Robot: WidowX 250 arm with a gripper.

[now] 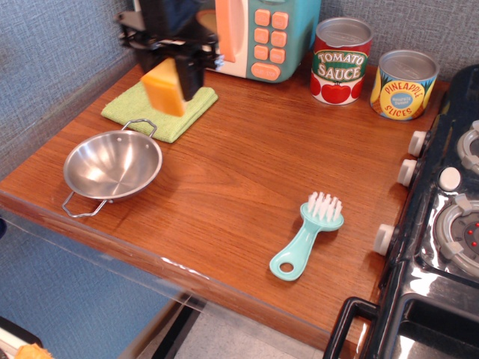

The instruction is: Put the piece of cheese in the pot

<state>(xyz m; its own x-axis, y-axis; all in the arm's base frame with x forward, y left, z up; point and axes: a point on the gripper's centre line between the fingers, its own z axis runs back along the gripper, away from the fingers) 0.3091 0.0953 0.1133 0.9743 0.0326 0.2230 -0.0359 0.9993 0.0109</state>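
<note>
My black gripper [169,69] is shut on the piece of cheese [165,87], an orange wedge with a pale yellow top. It holds the cheese in the air above the green cloth, up and to the right of the pot. The pot [112,164] is a shallow shiny steel bowl with two wire loop handles. It stands with nothing in it near the table's front left edge.
A green cloth [148,108] lies behind the pot. A toy microwave [258,34] stands at the back. A tomato sauce can [341,61] and a pineapple can [404,84] stand at the back right. A teal brush [307,235] lies front right. A black toy stove [441,224] borders the right.
</note>
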